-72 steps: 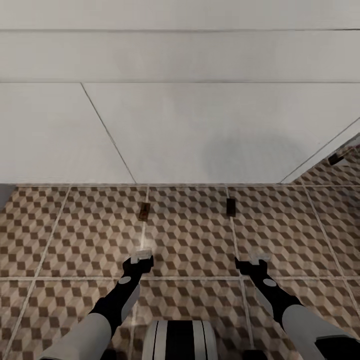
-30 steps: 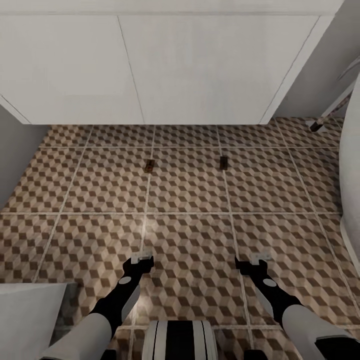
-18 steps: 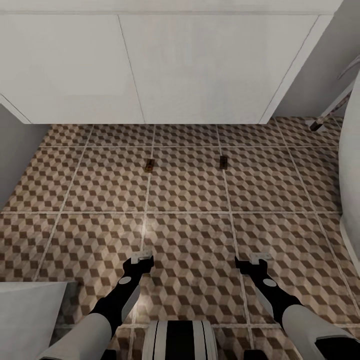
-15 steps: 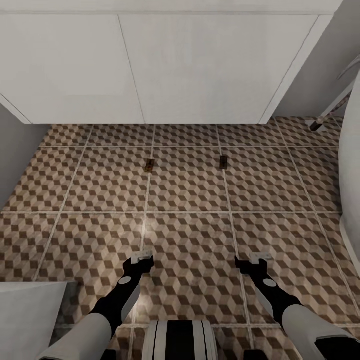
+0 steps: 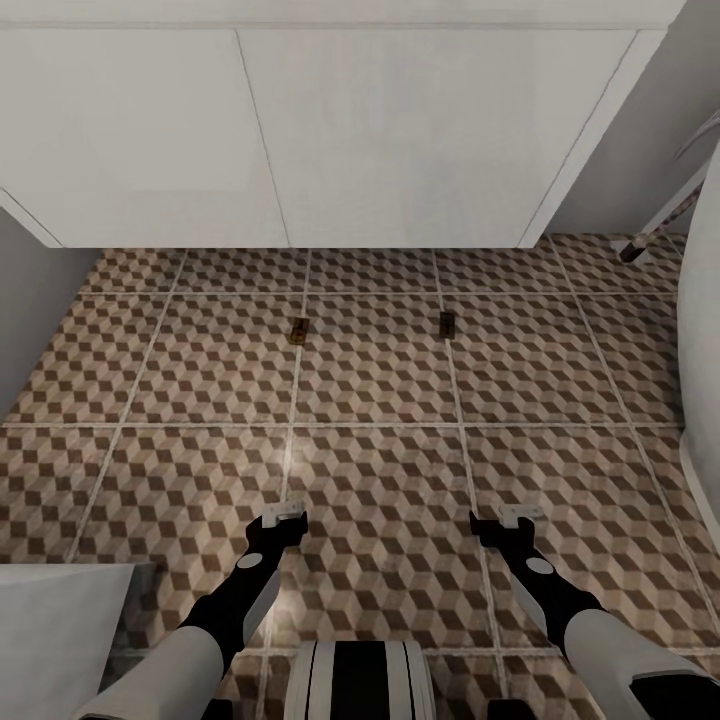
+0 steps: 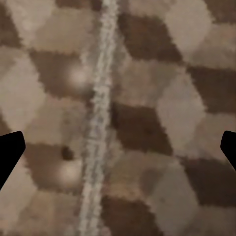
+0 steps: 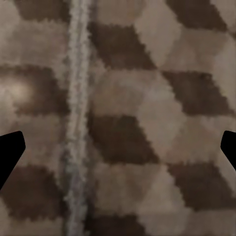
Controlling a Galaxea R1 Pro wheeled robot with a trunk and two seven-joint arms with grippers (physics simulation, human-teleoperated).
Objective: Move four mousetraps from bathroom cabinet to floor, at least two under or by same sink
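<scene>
mousetraps [image 5: 297, 331] two in number, flat on the bathroom floor [image 5: 370, 460], second one [image 5: 447, 323] off to the right of the first, both on grout lines just in front of the white drawer unit [image 5: 300, 130] that presumably carries the sink; basin itself out of frame; other two traps unseen, cabinet too. left gripper [image 5: 284, 518] and right gripper [image 5: 520, 515] low over the tiles, well short of the traps; jaws spread wide on both, dark tips at the edges of each wrist view, nothing between them but tile and grout. judged stage: half done, first pair dropped by the sink, hands free. next move likely calls for turning the base away toward the cabinet, fetching the remaining pair, setting them on this same floor; care needed not to roll over the placed traps.
</scene>
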